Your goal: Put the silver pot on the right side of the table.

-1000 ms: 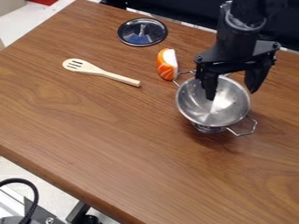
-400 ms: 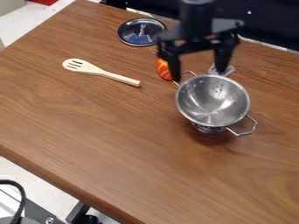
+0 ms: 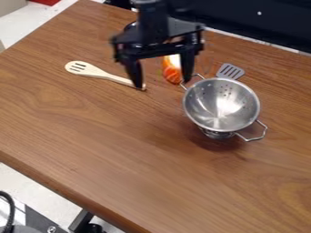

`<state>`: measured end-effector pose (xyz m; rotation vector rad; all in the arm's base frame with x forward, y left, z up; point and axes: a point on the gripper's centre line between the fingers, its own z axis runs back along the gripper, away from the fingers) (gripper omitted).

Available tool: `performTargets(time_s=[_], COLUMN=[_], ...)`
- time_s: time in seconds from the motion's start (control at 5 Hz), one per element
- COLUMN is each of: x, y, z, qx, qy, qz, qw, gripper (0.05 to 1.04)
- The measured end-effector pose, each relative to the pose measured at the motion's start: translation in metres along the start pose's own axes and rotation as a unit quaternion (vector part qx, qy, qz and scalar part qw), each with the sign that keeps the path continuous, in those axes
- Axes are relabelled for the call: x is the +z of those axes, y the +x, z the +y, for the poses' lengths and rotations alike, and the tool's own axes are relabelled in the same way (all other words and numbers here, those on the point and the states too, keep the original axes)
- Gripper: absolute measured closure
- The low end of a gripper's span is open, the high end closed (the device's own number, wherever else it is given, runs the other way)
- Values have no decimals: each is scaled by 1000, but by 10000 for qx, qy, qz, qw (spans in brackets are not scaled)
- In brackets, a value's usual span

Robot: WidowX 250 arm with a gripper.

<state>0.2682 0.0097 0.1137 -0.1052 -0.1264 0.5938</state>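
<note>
Above the brown wooden surface (image 3: 91, 150), at the upper middle of the camera view: one pair of black fingers (image 3: 188, 63), pointing down, set wide apart and released, with nothing grasped. One black arm (image 3: 153, 22), entering from the top edge and carrying them.

To the right of the fingers, near the closer one and apart from it: one silver pot (image 3: 213, 107), colander type, standing on its round foot on the surface. Bowl open upward, inside bare, wall pierced with small holes. Two wire handles, one on the side towards the fingers, the other at the far lower right.

Between the fingers as the camera sees them: one food piece (image 3: 172, 74), orange with pale stripes and a white part, lying near the pot's closer handle. Whether a finger touches it, cannot be told.

To the left of the fingers: one pale wooden slotted turner (image 3: 85, 68), lying flat, its handle slanting towards them and its end in line with the left-hand finger; contact cannot be told.

To the right of the fingers, just past the pot's rim: one grey slotted spatula head (image 3: 229, 71), the rest hidden behind the pot.
</note>
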Motion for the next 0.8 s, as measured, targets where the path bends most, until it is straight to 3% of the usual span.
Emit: performTargets(time_s=[0.6,0.8], x=[-8,-7], y=[2,3], z=[58,72], qx=[-343,-673], qy=[248,185], qz=[150,36], qw=[9990,9976], gripper=[83,83])
